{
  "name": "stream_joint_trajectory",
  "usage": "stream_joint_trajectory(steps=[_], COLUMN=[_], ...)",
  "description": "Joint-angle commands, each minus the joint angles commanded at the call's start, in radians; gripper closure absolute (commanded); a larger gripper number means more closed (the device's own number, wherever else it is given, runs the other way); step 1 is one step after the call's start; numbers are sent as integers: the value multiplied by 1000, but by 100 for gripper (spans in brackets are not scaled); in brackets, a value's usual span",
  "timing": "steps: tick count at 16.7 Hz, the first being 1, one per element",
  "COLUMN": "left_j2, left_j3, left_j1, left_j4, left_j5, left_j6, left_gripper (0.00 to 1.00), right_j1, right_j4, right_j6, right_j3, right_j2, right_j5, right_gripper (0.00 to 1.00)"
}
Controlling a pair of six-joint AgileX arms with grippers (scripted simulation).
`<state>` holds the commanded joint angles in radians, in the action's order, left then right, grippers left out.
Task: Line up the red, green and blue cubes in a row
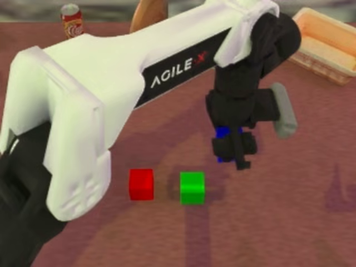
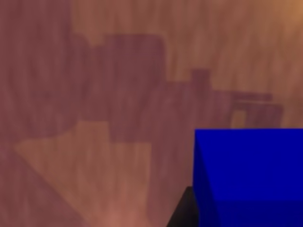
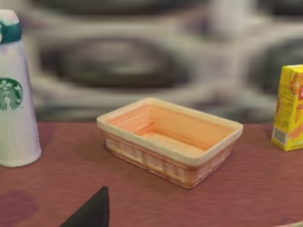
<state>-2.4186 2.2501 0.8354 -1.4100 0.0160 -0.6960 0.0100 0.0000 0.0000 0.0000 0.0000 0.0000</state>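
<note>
Left gripper (image 1: 233, 150): held over the table to the upper right of the green cube, at about 1 o'clock from it; the dark fingers are closed on the blue cube.
Blue cube (image 1: 223, 133): clamped between the left gripper's fingers, only slivers of it visible from above; in the left wrist view it (image 2: 251, 175) fills the near corner, and whether it is touching the tabletop cannot be told.
Red cube (image 1: 141, 184): flat on the table, at 9 o'clock from the green cube, a clear gap between the two.
Green cube (image 1: 192, 187): flat on the table, level with the red cube, its faces square to it.
Open room: bare tabletop (image 1: 289, 211) lies at 3 o'clock from the green cube, out to the right edge; the near strip at 6 o'clock from both cubes is also bare.
Left arm: its white body crosses the left half of the top view, covering the table there.
Basket (image 1: 328, 44): at the far right corner, well apart from the cubes; its rim (image 3: 170, 142) is seen close in the right wrist view.
Soda can (image 1: 72, 20): upright at the far left edge.
White cup (image 3: 14, 94): upright near the basket.
Yellow carton (image 3: 289, 108): upright on the basket's other side.
Right gripper: finger state cannot be told; only a dark tip shows in its own wrist view.
</note>
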Motion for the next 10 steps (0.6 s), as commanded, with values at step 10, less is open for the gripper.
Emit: stream_joint_trajectory(steps=[10], left_j2=[-13], left_j3=[2], left_j1=[61], left_j4=[24], left_j5=[-1], left_j6=[5], left_gripper=[100], right_j1=[0], right_j4=[0], right_j6=[0], right_j3=[0], right_j2=[0], right_j5=[0], right_gripper=[0])
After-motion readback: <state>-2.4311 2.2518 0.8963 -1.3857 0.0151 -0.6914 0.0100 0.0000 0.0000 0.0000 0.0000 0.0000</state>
